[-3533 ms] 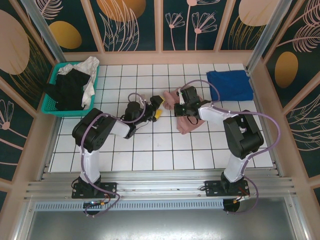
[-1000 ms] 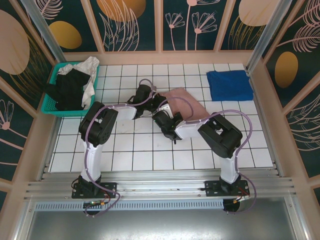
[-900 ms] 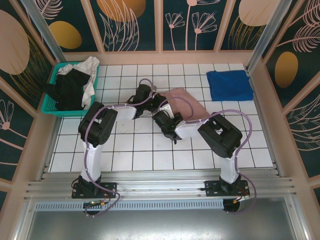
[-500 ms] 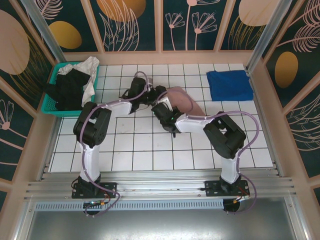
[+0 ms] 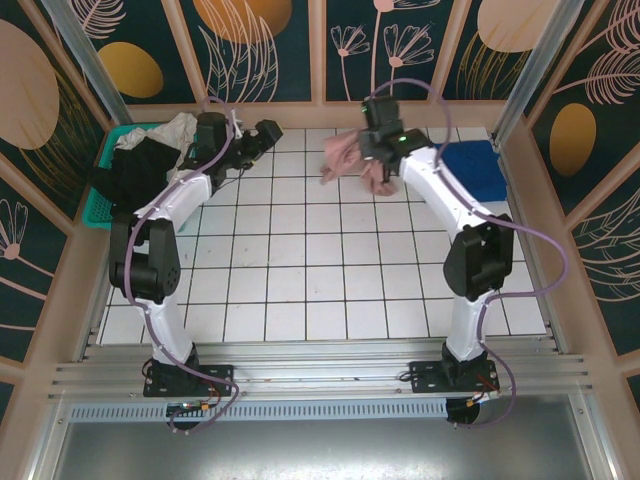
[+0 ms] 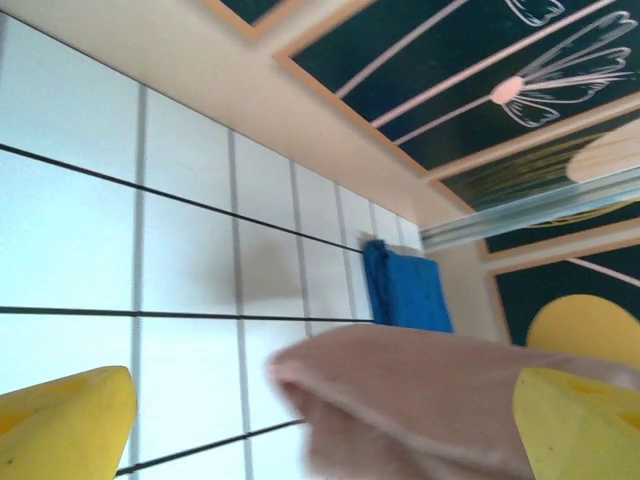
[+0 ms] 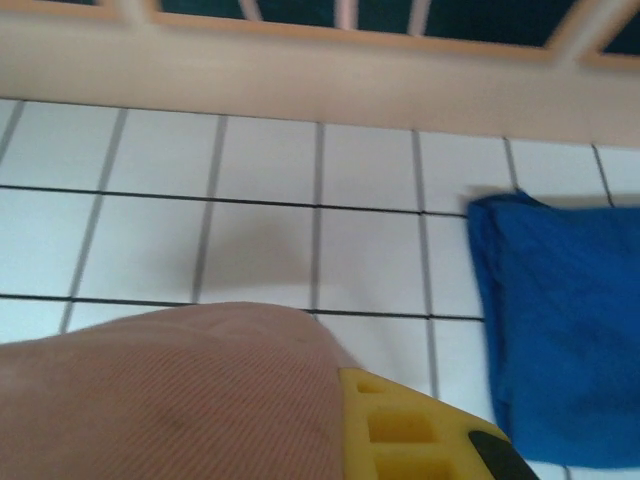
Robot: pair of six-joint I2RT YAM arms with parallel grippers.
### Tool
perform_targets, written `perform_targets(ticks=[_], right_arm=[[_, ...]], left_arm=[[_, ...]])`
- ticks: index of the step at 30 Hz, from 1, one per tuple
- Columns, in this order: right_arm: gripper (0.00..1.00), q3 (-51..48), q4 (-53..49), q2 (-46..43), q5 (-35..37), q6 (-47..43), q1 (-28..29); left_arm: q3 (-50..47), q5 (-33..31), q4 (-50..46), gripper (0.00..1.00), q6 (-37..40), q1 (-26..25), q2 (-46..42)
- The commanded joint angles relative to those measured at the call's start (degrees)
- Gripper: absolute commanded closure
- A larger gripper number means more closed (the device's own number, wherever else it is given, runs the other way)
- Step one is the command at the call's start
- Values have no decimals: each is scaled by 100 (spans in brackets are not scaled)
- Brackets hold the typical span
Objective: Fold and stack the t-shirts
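With the right pincer [image 5: 376, 158] pinching the pink t-shirt [image 5: 345, 157] aloft over the far middle of the surface [image 5: 300, 280] and the left pincer [image 5: 266, 132] spread, lay it squarely onto the blue t-shirt [image 5: 476, 167] far right.

Pink t-shirt [image 7: 170, 390] cut off by bottom edge.

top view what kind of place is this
Probably a robot test booth, not a home: a white tiled table walled by printed floral panels, with a teal laundry basket of t-shirts.
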Motion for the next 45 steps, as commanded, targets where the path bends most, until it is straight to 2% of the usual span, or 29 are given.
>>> perform_targets(ticks=[1, 7, 9, 15, 16, 19, 21, 25, 28, 30, 37, 39, 42, 45], right_arm=[[100, 599, -1031, 165, -400, 277, -567], [100, 987, -1539, 469, 583, 571, -1311], [100, 964, -1486, 559, 677, 704, -1619], [100, 500, -500, 494, 765, 932, -2378], [100, 362, -204, 405, 991, 882, -2390], [100, -15, 426, 123, 1063, 1077, -2574], [100, -683, 1221, -249, 1290, 1115, -2655], [100, -2207, 3193, -1006, 1196, 1430, -3092], [100, -2667, 4252, -1089, 821, 1735, -3491], [100, -2821, 4778, -1039, 860, 1701, -3563], [100, -3122, 6308, -877, 1739, 1021, -3603], [100, -2922, 6162, -697, 1591, 1187, -3723], [100, -2905, 6499, -407, 1523, 961, -3649], [100, -2370, 6469, 117, 1402, 651, -3555]], left_arm=[[119, -50, -636, 2, 560, 137, -76], [150, 122, -611, 1, 626, 172, 174], [161, 221, -583, 1, 609, 173, 293], [143, 362, -606, 2, 736, 172, 511], [165, 384, -650, 1, 791, 173, 536], [190, 396, -704, 2, 858, 172, 621], [203, 459, -699, 2, 863, 172, 680], [267, 628, -646, 2, 830, 172, 835], [381, 739, -675, 2, 841, 172, 944], [447, 738, -713, 2, 870, 172, 994], [510, 830, -759, 2, 916, 171, 1110], [520, 854, -737, 2, 898, 176, 1159], [518, 925, -653, 2, 838, 172, 1234], [573, 959, -659, 2, 815, 172, 1314]])
